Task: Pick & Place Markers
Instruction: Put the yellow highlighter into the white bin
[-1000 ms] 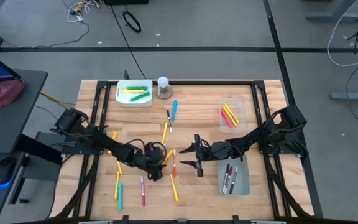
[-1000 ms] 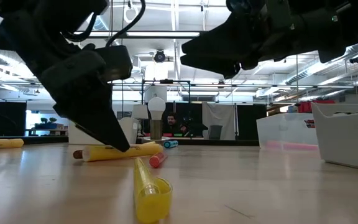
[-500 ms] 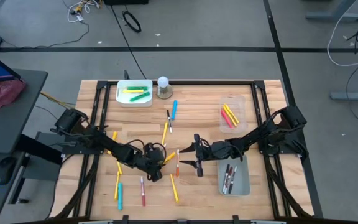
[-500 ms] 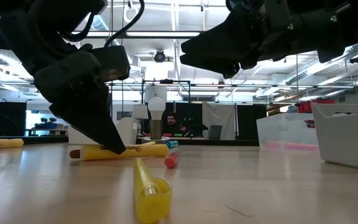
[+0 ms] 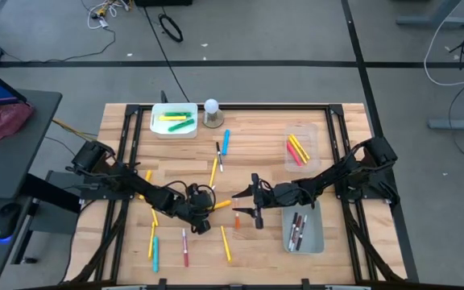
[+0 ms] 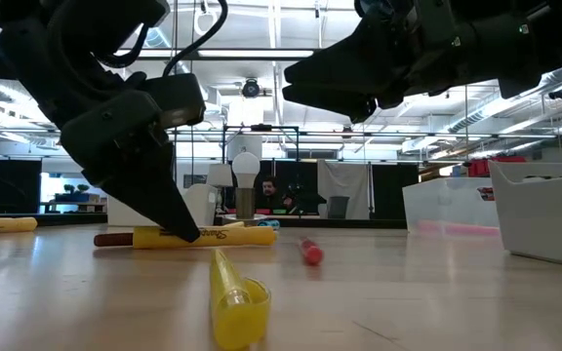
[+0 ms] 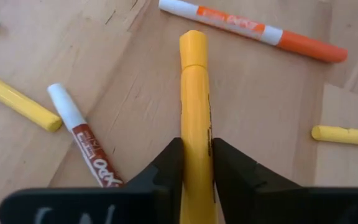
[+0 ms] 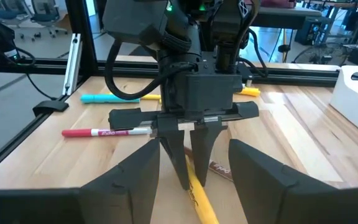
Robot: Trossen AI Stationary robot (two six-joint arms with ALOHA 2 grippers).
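Left end effector (image 7: 196, 163) pinching my yellow marker (image 7: 195, 118), lying flat on the desk (image 5: 256, 137) at centre frame, its long axis running straight out ahead between my fingers. Right end effector (image 5: 248, 201) waits wide, just right.

Left gripper (image 7: 196, 165) with its two dark fingers (image 7: 166, 168) pressed against either side of a yellow marker (image 7: 194, 106) lying flat on the wooden worktop (image 7: 123, 81). Beside it, a white-and-brown marker (image 7: 82, 137) and a second yellow marker (image 7: 17, 98). Beyond its cap, an orange-and-white marker (image 7: 253, 28); a further yellow marker (image 7: 347, 135) at the frame's edge.
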